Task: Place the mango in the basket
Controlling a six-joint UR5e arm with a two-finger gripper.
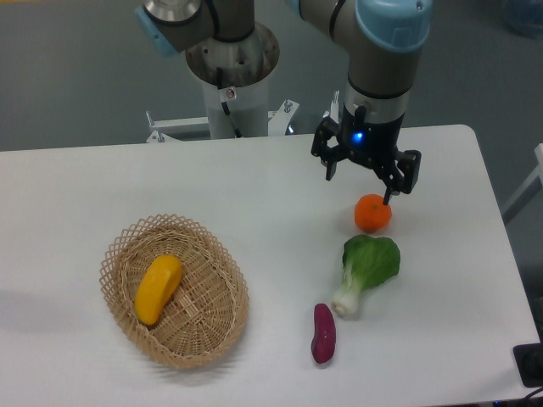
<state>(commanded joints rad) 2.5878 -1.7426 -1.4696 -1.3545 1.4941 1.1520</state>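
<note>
The yellow-orange mango (158, 288) lies inside the tan wicker basket (222, 275) at the table's front left, slightly tilted along the basket's length. My gripper (363, 184) hangs far off to the right, above the back of the table and just over the round orange. Its two dark fingers are spread apart with nothing between them, so it is open.
A round orange (372, 213) sits right below the gripper. In front of it lies a green bok choy (366, 268), and a small purple sweet potato (323, 332) rests near the front edge. The robot's base column (231, 80) stands behind the table.
</note>
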